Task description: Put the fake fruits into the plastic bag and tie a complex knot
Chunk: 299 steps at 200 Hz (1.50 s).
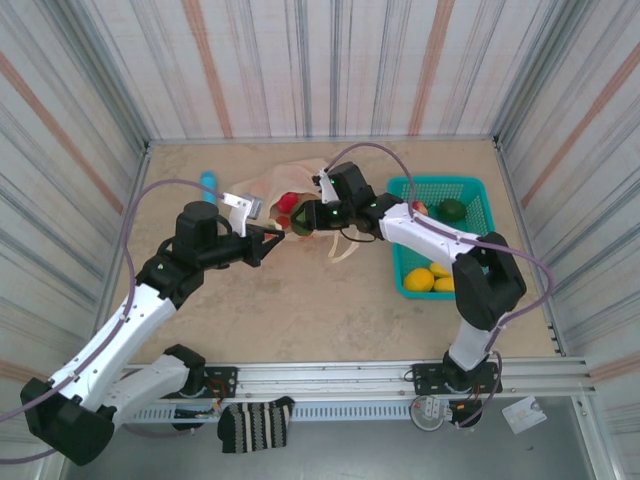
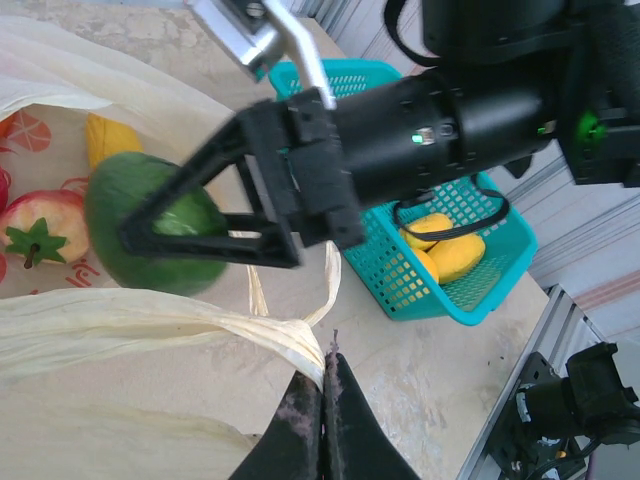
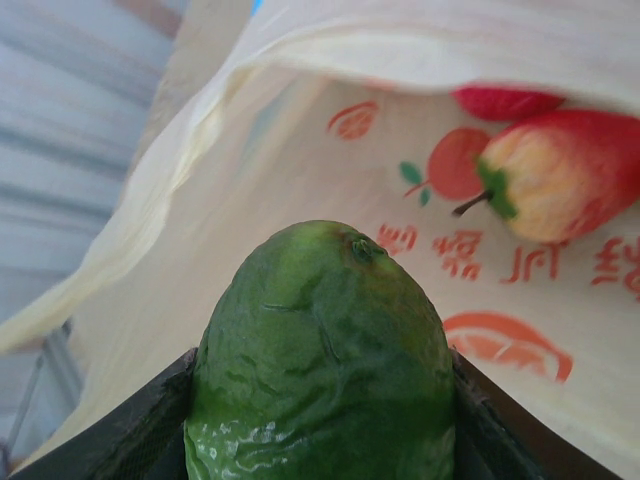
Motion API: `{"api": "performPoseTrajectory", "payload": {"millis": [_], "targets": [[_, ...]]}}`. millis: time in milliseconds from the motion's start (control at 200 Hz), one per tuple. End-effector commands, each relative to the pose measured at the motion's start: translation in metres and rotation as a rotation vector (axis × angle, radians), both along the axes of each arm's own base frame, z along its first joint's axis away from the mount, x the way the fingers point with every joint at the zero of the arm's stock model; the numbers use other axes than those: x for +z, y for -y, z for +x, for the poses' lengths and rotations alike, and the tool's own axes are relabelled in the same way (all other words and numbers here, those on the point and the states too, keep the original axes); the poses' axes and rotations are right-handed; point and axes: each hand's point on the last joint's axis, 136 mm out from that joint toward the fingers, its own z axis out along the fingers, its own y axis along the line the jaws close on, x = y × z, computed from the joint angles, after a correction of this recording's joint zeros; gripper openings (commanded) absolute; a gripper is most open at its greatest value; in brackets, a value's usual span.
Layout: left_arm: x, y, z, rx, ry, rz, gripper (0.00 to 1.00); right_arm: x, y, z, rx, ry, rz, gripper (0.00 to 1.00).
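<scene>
Well above the table (image 1: 300,320), the left gripper (image 2: 325,360) pinches the rim of the plastic bag (image 2: 130,325), jaws fully closed. Beyond, the right gripper (image 1: 298,222), partly open, clamps a green fruit (image 3: 320,360) in the bag's mouth; a red fruit (image 3: 560,180) lies deeper inside.

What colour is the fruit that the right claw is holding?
The fruit is glossy dark green, seen best in the right wrist view.
</scene>
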Motion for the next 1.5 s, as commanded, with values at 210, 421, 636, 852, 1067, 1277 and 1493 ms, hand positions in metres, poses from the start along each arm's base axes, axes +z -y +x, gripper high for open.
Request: {"api": "performPoseTrajectory", "payload": {"millis": [210,421,636,852,1067,1277,1493], "targets": [[0.004,-0.002,-0.003,-0.009,0.035,0.001,0.00,-0.006,-0.040,0.072,-0.292,0.064,0.105,0.52],[0.001,-0.003,-0.001,0.003,0.026,0.012,0.00,-0.018,-0.054,0.097,-0.456,0.069,0.167,0.58],[-0.003,-0.004,0.001,0.013,0.014,0.025,0.00,-0.020,-0.066,0.103,-0.476,0.043,0.198,0.79],[-0.004,-0.003,0.002,0.011,0.012,0.026,0.00,-0.021,-0.066,0.091,-0.431,0.036,0.189,0.73],[-0.003,-0.006,0.003,0.020,0.017,0.026,0.00,-0.003,-0.045,0.075,-0.434,0.061,0.153,0.42],[-0.001,-0.008,0.004,0.031,0.024,0.028,0.00,-0.011,-0.009,0.052,-0.468,0.026,0.032,0.22],[0.000,-0.010,0.004,0.038,0.030,0.029,0.00,0.027,0.007,0.022,-0.340,0.097,0.044,0.15]]}}
